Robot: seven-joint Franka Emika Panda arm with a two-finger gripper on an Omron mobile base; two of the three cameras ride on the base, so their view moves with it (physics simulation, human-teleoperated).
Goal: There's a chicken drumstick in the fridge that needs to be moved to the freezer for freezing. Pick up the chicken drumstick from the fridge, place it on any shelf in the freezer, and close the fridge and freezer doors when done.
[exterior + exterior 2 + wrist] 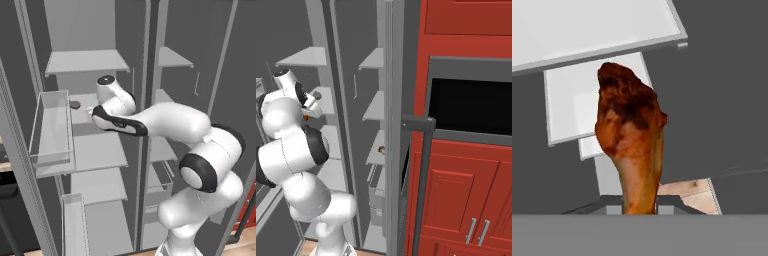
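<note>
The chicken drumstick (630, 137) stood clamped by its narrow bone end in the robot's hand (639, 202), jaws shut tight on it, meaty end pointing away, apparently so it could travel clear of the fridge shelves (97, 150). The white arm (170, 122) reached forward from the base, elbow bent, wrist turned toward the left compartment beside the door bin (50, 125).

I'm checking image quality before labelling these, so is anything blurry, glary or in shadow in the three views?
Hand view: the drumstick is sharp and evenly lit, with no glare. Left base view: flat, soft light, pale shelves without highlights, edges slightly jagged. Right base view: the red cabinets are bright, while the oven opening is plain black with no detail.
</note>
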